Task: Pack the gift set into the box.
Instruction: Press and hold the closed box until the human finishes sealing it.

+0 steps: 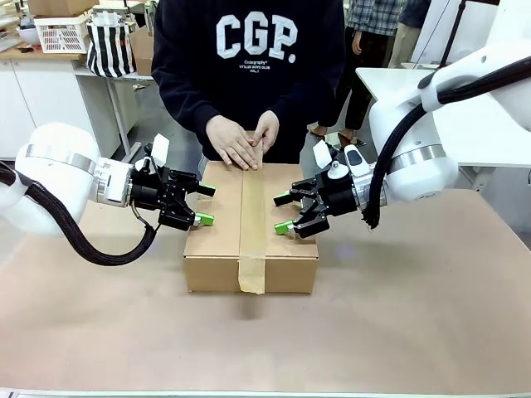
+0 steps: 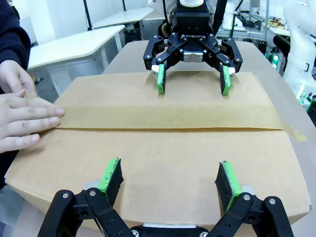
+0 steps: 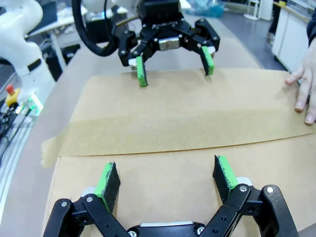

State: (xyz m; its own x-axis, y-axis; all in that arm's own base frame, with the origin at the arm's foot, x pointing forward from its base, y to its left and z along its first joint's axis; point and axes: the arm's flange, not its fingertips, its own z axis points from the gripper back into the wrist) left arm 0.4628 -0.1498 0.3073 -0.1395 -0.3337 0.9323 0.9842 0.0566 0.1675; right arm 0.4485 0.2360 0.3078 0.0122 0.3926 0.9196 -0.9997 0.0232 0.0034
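The box (image 1: 216, 240) is a low brown carton at the table's middle, flaps shut, with a strip of brown tape (image 1: 252, 224) along the top seam and down the near side. A person's hands (image 1: 241, 143) press on the tape's far end. My left gripper (image 1: 206, 205) is open at the box's left edge, its green pads over the top surface. Opposite it, my right gripper (image 1: 282, 213) is open at the right edge. In the left wrist view my left gripper (image 2: 169, 173) faces the right gripper (image 2: 192, 85) across the box (image 2: 163, 148). The gift set is hidden.
Brown paper covers the table (image 1: 415, 315), with open room in front of and beside the box. A striped bag (image 1: 109, 46) and a white basket (image 1: 62, 33) stand on a counter at the back left. A white table (image 1: 398, 83) stands at the back right.
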